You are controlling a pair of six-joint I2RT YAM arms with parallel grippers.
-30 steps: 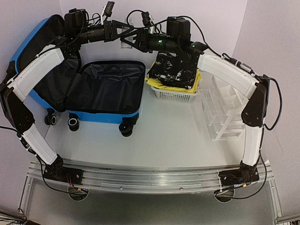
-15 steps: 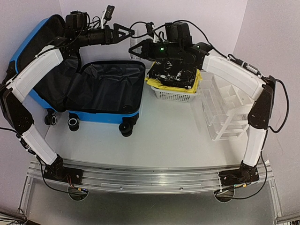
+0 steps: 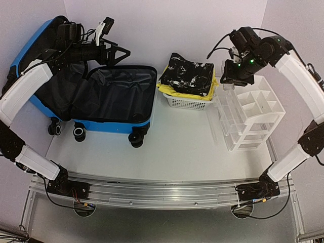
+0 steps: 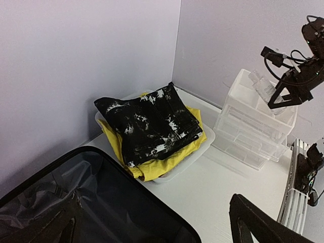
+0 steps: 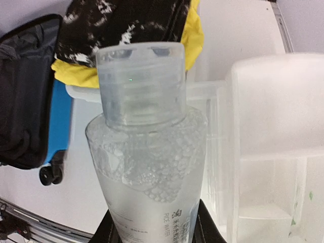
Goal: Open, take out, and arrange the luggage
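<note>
While the left fingers hang spread over the open luggage, the raised right fingers pinch a clear bottle.

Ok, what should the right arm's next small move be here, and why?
Probably lower the clear bottle into a top compartment of the clear organizer, then release. The right tool grips the bottle just above the organizer's far corner, and the top compartments are open upward.

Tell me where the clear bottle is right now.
The clear bottle is on the right of the top view, held in the right end effector above the clear drawer organiser, right of the white basket.
</note>
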